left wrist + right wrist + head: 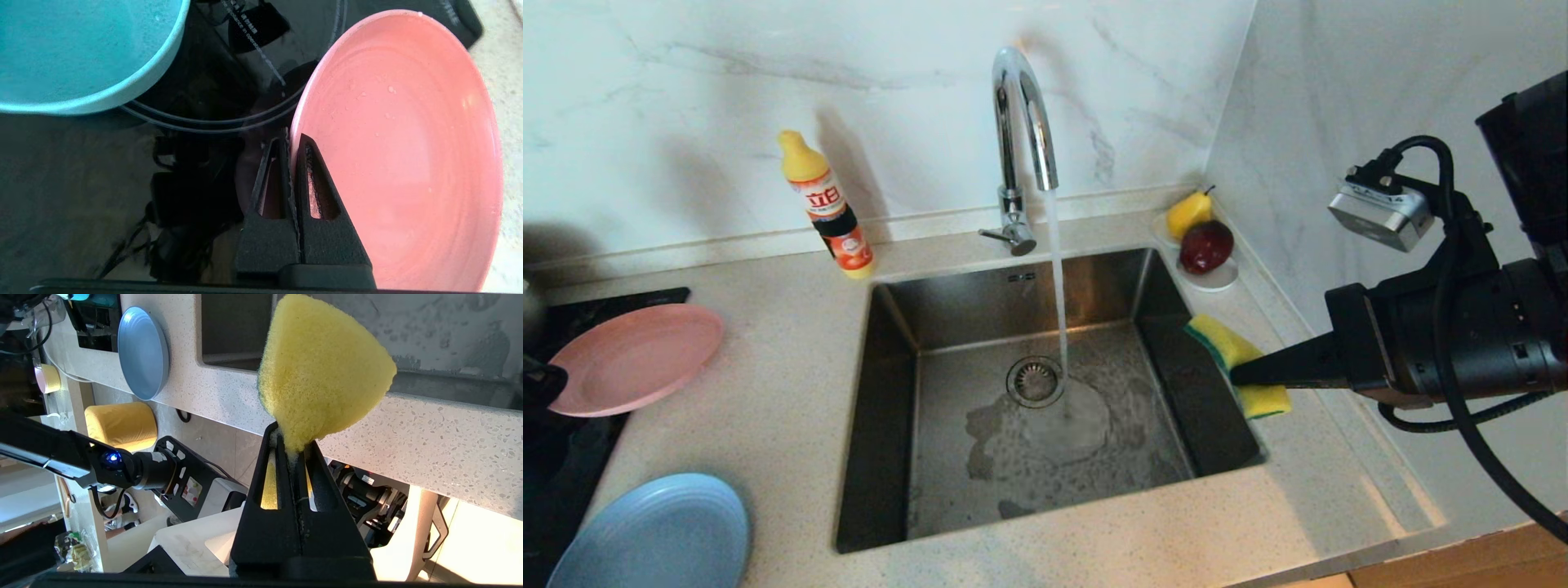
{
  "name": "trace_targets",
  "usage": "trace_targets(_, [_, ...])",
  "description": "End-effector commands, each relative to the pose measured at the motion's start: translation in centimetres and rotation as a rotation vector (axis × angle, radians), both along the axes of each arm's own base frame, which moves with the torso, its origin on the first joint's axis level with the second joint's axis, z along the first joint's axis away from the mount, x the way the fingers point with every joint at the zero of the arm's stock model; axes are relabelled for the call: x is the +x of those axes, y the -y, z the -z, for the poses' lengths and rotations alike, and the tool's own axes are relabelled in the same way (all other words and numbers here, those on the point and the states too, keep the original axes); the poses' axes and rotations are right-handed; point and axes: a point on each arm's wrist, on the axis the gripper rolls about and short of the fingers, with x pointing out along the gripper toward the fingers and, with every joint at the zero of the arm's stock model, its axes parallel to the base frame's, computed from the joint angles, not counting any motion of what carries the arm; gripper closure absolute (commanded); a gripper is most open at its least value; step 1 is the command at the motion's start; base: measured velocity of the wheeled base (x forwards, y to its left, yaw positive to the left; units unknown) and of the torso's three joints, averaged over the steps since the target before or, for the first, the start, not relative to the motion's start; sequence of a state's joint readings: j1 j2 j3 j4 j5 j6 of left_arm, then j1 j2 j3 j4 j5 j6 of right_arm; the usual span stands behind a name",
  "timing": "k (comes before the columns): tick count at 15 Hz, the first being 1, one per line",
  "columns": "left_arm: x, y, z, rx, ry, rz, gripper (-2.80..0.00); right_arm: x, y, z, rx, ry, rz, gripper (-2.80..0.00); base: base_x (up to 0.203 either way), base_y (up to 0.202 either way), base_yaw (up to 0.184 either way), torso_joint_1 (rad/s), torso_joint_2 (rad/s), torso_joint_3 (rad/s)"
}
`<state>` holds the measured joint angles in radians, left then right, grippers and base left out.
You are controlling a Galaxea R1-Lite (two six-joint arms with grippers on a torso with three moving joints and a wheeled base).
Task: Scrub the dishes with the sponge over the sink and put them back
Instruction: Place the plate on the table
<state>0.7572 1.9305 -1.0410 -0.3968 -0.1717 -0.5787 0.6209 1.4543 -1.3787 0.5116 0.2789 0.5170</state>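
Observation:
My left gripper (291, 141) is shut on the rim of the pink plate (404, 155), one finger on each face of the rim. That plate (637, 358) hangs over the black cooktop at the far left, slightly tilted. The teal bowl (81, 53) sits close beside it on the cooktop. The light-blue plate (654, 535) lies at the counter's front left. My right gripper (1237, 376) is shut on the narrow end of the yellow-and-green sponge (1241, 367), held level above the right rim of the sink (1013, 302). In the right wrist view the sponge (322, 375) fans out beyond the fingertips.
Water runs from the chrome tap (1021, 147) into the sink near the drain (1035, 380). An orange dish-soap bottle (829, 208) stands behind the sink's left corner. A white saucer (1217, 280) with a pear and a red apple sits in the back right corner. The black cooktop (572, 457) covers the far left.

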Motion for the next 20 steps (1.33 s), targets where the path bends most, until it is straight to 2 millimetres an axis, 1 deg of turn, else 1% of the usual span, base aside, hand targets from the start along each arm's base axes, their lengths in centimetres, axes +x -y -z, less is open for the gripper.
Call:
trace_targets(1, [0.6, -1.0, 1.2, -0.016, -0.014, -0.01, 0.0, -0.1, 0.0, 0.0, 0.0, -0.005, -0.001, 0.0, 0.0, 0.0, 0.0, 0.0, 0.0, 0.0])
trace_targets(7, [0.9, -1.4, 1.3, -0.013, -0.016, -0.012, 0.0, 0.2, -0.1, 0.3, -0.006, -0.012, -0.001, 0.0, 0.0, 0.0, 0.0, 0.0, 0.0, 0.0])
trace_targets(8, [0.8, -1.3, 0.9, -0.013, -0.012, -0.012, -2.8, 0.1, -0.1, 0.3, -0.005, -0.011, -0.001, 0.0, 0.0, 0.0, 0.0, 0.0, 0.0, 0.0])
trace_targets(13, [-0.7, 0.3, -2.1, -0.013, 0.03, 0.033, -2.8, -0.1, 0.1, 0.1, 0.0, -0.005, 0.0, 0.0, 0.0, 0.0, 0.0, 0.0, 0.0, 0.0])
trace_targets(15, [-1.9, 1.6, -4.0, -0.032, 0.036, 0.067, -2.8, -0.2, 0.1, 0.0, 0.002, -0.003, 0.0, 0.0, 0.0, 0.0, 0.0, 0.0, 0.0, 0.0])
trace_targets(16, [-2.4, 2.1, -4.6, -0.056, 0.026, 0.084, -2.8, -0.2, 0.2, 0.0, 0.001, -0.004, 0.001, 0.0, 0.0, 0.0, 0.0, 0.0, 0.0, 0.0])
trace_targets(17, [-2.8, 2.6, -4.6, -0.084, 0.004, 0.09, -2.8, -0.2, 0.2, 0.2, -0.002, -0.008, 0.001, 0.0, 0.0, 0.0, 0.0, 0.0, 0.0, 0.0])
trace_targets(19, [-4.3, 4.1, -4.7, -0.143, -0.054, 0.101, -2.8, -0.2, 0.2, 0.3, -0.005, -0.013, 0.003, 0.0, 0.0, 0.0, 0.0, 0.0, 0.0, 0.0])
trace_targets(20, [-5.2, 4.9, -4.4, -0.175, -0.084, 0.121, -2.8, -0.1, 0.3, 0.5, -0.008, -0.017, 0.007, 0.0, 0.0, 0.0, 0.0, 0.0, 0.0, 0.0])
